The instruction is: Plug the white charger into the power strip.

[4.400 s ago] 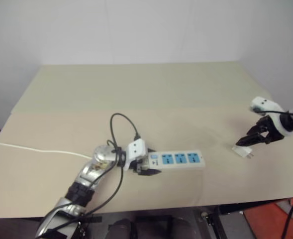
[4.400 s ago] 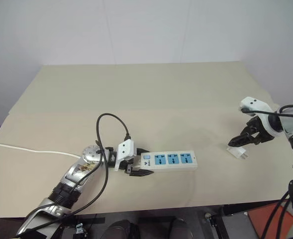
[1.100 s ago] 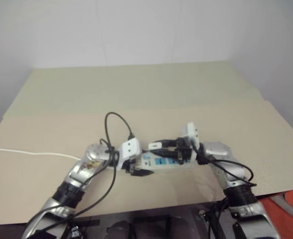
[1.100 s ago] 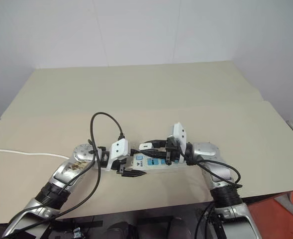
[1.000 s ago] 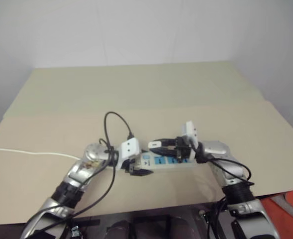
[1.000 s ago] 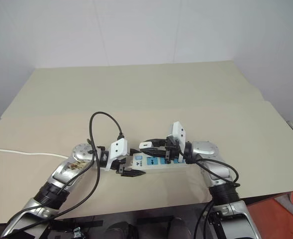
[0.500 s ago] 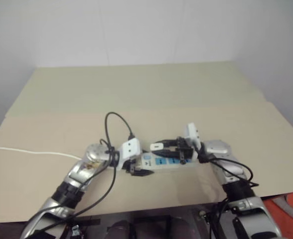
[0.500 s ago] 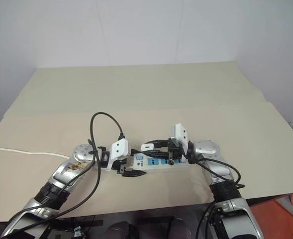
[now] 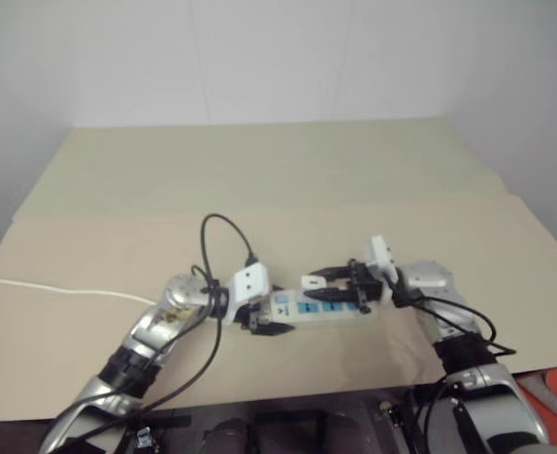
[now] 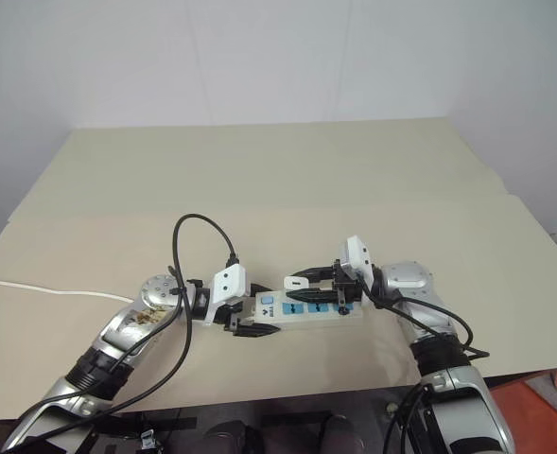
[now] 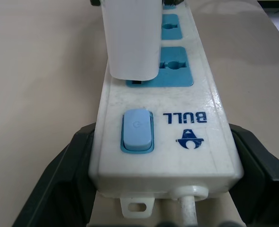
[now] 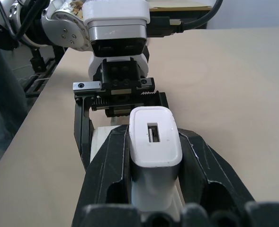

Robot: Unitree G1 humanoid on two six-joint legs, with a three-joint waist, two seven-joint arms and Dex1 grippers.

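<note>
While the left tool (image 10: 250, 317) clamps the switch end of the power strip (image 10: 308, 312) on the tan bench (image 10: 259, 189), one black finger on each long side of the strip, the right tool (image 10: 304, 287) holds the white charger (image 12: 154, 142) squeezed between its two fingers. From the left wrist view the strip's blue rocker switch (image 11: 137, 128) lies nearest the camera, with the cord (image 11: 188, 215) leaving that end, and the charger (image 11: 131, 38) stands upright over the first blue socket face (image 11: 160, 73), its lower edge just at the socket; whether the prongs are seated in it cannot be told. Two more socket faces run beyond it along the strip. From the right wrist view the charger's top face with its small rectangular port points at the camera, and the left tool's white housing sits straight ahead behind it. In the head views both arms meet over the strip near the bench's front edge, the right tool reaching in from the strip's far end. A thin white cord (image 10: 42, 288) trails away across the bench to the robot's left
</note>
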